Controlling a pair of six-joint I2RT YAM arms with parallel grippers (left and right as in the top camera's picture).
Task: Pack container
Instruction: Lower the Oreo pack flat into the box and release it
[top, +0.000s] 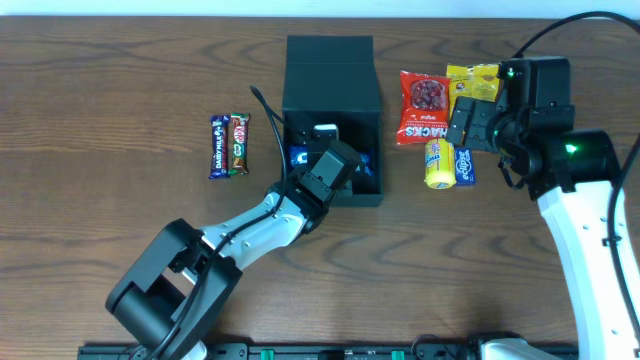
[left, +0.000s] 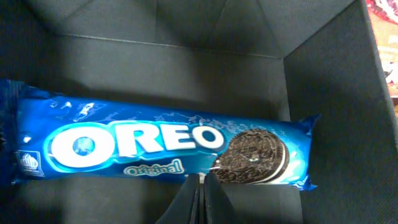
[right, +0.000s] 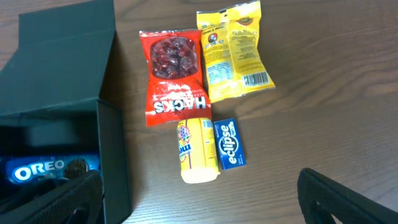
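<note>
**A:** At twelve o'clock from the middle of the table stands the container, its flap lid up at the back. What's in it?

**B:** One Oreo packet, flat on the floor. The left gripper hangs inside just above it, fingers pinched together on nothing.

**A:** So which step is this?

**B:** I'd judge packing is early: one item in, six out. At the container's three o'clock lie a red Hacks bag, a yellow snack bag, a yellow tube and an Eclipse box. At its nine o'clock lie a Dairy Milk bar and a KitKat.

**A:** Next move?

**B:** Probably the right gripper, spread wide above those snacks, lowers onto one, while the left one lifts clear of the opening.
</note>
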